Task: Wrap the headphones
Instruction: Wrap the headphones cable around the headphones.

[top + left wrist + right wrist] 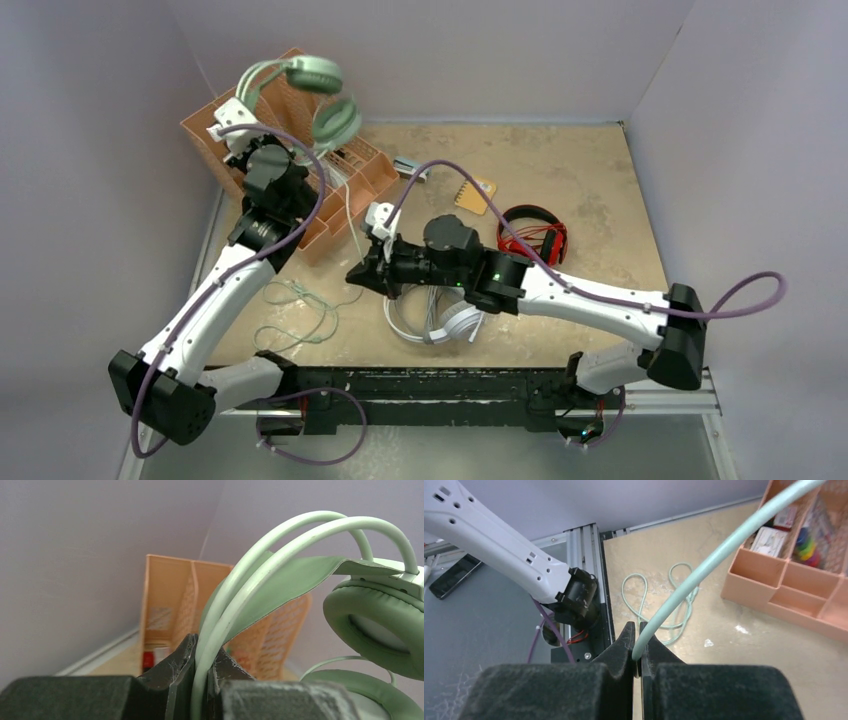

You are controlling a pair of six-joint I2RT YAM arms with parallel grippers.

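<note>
Now the left hand (202, 655) clamps the mint headset (335, 122) above the orange organizer (749, 587); the right hand (636, 640), beside it, pinches the upward-slanting cord (704, 565).

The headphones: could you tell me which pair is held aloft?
The mint-green pair, gripped by the left pincer; the white pair and red pair lie on the table.

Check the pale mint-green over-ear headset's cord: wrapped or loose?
Loose: the mint-green cord sprawls in slack loops on the tan tabletop, one strand pinched by the right gripper.
</note>
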